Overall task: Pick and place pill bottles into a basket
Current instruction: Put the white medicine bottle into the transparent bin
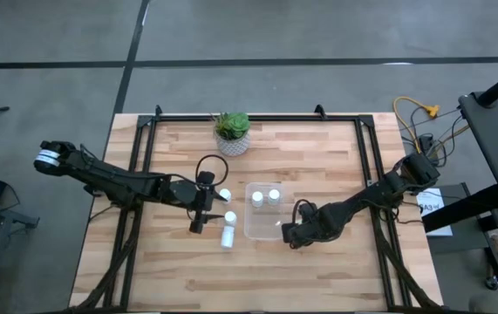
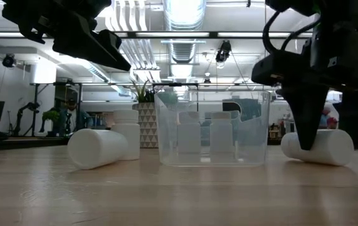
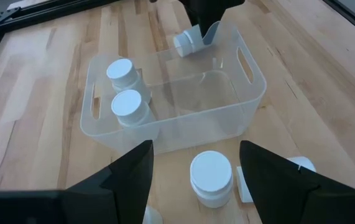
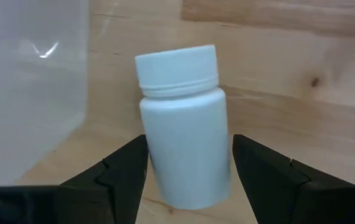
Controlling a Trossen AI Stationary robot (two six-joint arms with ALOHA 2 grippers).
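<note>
Basket (image 1: 263, 228): you have two bottles (image 1: 265, 197) upright inside. Right gripper (image 4: 188, 163), just beside it, straddles a lying bottle (image 4: 183, 127), fingers open. Left gripper (image 3: 194, 163), opposite side, gapes empty.

The basket (image 1: 262, 228), a clear plastic tub with rounded corners and handle slots, sits open on the wood. Two white capped pill bottles (image 1: 257, 198) (image 1: 274, 196) stand upright side by side inside it, at the end nearest the plant. Outside its left wall one bottle (image 1: 225, 195) stands upright, another (image 1: 230, 218) sits close by, and a third (image 1: 228, 236) lies on its side. Beside its right wall another bottle (image 4: 183, 127) lies tipped over.
</note>
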